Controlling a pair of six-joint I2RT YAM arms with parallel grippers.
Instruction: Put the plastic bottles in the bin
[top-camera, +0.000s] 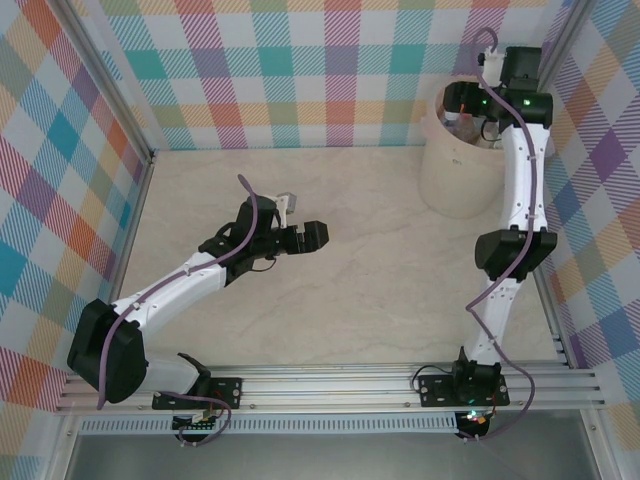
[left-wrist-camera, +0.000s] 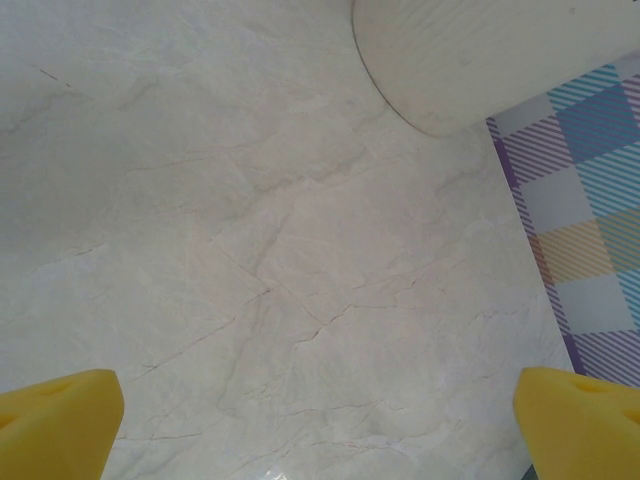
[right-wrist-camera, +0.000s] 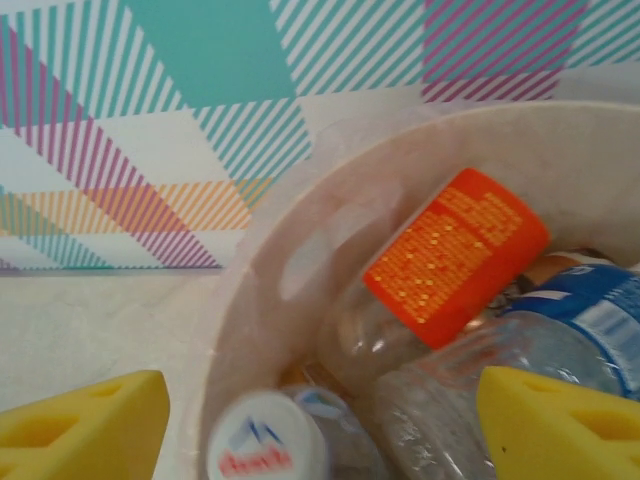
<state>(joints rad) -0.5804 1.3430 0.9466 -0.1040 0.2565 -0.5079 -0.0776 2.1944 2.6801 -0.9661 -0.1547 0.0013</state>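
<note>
The bin (top-camera: 462, 168) is a cream bucket at the table's far right. My right gripper (top-camera: 467, 102) hangs open over its mouth, holding nothing. In the right wrist view its yellow fingers (right-wrist-camera: 85, 428) frame the bin's lined inside (right-wrist-camera: 300, 250), where several plastic bottles lie: an orange-labelled one (right-wrist-camera: 455, 255), a blue-labelled one (right-wrist-camera: 590, 310), a clear one (right-wrist-camera: 440, 415) and a white cap with a red and blue logo (right-wrist-camera: 265, 445). My left gripper (top-camera: 305, 237) is open and empty over bare table (left-wrist-camera: 300, 250); the bin's wall (left-wrist-camera: 500, 60) is ahead of it.
Plaid walls (top-camera: 300, 70) close in the table at the back and both sides, and one (left-wrist-camera: 590, 220) stands right of the bin. An aluminium rail (top-camera: 330, 385) runs along the near edge. The marble-patterned tabletop (top-camera: 380, 290) lies between the arms.
</note>
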